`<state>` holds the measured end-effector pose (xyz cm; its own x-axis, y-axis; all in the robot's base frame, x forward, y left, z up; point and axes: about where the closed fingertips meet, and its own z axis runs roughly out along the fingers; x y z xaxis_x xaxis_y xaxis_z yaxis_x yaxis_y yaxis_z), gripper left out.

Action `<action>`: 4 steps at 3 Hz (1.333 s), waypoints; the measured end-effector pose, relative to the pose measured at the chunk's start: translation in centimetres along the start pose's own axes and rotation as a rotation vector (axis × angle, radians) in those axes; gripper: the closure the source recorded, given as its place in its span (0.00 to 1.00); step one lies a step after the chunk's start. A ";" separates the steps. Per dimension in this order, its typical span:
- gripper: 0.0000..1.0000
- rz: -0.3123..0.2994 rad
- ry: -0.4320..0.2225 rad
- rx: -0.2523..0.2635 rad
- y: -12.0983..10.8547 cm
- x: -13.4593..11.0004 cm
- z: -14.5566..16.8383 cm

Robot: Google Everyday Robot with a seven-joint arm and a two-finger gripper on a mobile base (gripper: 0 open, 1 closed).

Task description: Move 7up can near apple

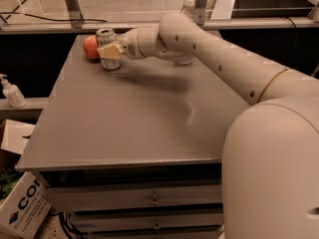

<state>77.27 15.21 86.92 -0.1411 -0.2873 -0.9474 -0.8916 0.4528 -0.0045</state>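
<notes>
Gripper point(110, 50) at far left corner of the grey table point(124, 133), opening at the upright 7up can point(106, 36); can just beside the apple point(89, 48), contact indeterminate

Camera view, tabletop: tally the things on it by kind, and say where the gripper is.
Cans: 1, the 7up can
Apples: 1, the apple
Bottles: 1, the bottle, partly behind the arm
Total: 3
The gripper is opening at the 7up can, at the far left of the table.
</notes>
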 end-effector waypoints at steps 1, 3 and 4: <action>0.58 0.008 0.004 -0.008 0.4 0.4 0.4; 0.12 0.011 0.006 -0.010 0.5 0.5 0.5; 0.00 0.018 0.009 -0.011 0.7 1.0 0.5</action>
<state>76.68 15.68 85.84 -0.1609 -0.2866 -0.9444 -0.8937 0.4484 0.0162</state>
